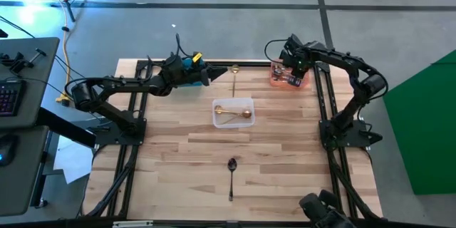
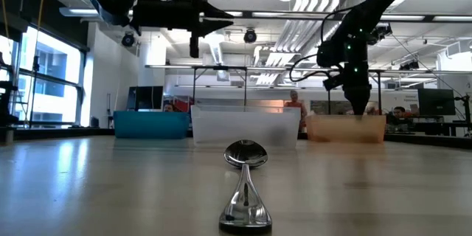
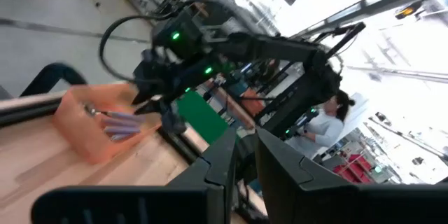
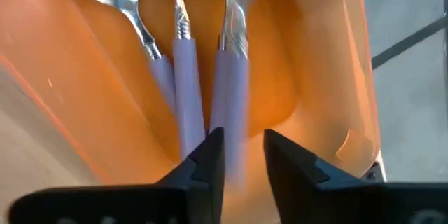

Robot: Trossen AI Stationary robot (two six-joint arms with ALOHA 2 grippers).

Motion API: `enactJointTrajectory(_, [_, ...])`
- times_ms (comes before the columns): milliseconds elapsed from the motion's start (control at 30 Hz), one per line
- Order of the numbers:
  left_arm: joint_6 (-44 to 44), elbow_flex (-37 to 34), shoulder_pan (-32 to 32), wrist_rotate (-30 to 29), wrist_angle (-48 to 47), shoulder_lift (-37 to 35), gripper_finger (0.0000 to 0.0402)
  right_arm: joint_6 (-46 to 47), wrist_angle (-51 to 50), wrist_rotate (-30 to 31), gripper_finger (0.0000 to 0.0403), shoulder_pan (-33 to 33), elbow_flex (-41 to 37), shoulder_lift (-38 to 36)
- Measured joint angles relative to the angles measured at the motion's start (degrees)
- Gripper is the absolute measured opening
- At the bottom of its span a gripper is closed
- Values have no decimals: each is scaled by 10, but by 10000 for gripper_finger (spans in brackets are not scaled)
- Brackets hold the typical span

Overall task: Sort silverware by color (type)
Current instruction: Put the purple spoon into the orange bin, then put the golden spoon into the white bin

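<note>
My right gripper (image 1: 288,67) is open and points down into the orange bin (image 1: 278,78). Four silver pieces with lilac handles (image 4: 189,77) lie in this bin, leaning on its wall. One handle's end (image 4: 232,112) shows between my right fingers, with a gap beside it. My left gripper (image 1: 209,75) is shut and empty. It is held level above the table beside the blue bin (image 1: 187,63). Gold spoons (image 1: 231,116) lie in the clear bin (image 1: 233,102). One gold spoon (image 1: 234,78) lies on the table at the far edge. A dark spoon (image 1: 231,174) lies near the front.
The three bins stand in the table's far half, blue (image 2: 150,124) on the left, clear (image 2: 245,125) in the middle, orange (image 2: 346,127) on the right. Bare wood lies around the dark spoon (image 2: 245,184). People show in the room behind the table.
</note>
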Motion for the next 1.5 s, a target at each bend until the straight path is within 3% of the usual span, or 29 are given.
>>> enactJointTrajectory(100, [0,0,0,6,-25,0,44,10,-12,28,107,6,0,-14])
enactJointTrajectory(200, [6,0,-5,18,-52,0,44,25,-24,34,103,19,0,-48])
enactJointTrajectory(333, [32,2,-15,11,-115,0,44,93,-15,-67,53,29,-1,-118])
enactJointTrajectory(433, [68,30,-28,-17,-226,0,44,116,21,-137,10,40,-25,-178])
enactJointTrajectory(600, [163,126,-35,-72,-453,1,44,205,57,-156,18,77,-69,-264])
enactJointTrajectory(800, [175,220,-17,-123,-627,34,44,298,80,-120,8,147,-84,-337])
enactJointTrajectory(1067, [153,316,-12,-137,-669,155,90,367,95,-63,0,217,-84,-385])
enactJointTrajectory(1300, [151,412,1,-142,-718,246,148,397,92,-37,0,248,-84,-387])
enactJointTrajectory(1500, [140,490,33,-129,-783,331,169,411,93,-21,0,268,-84,-387])
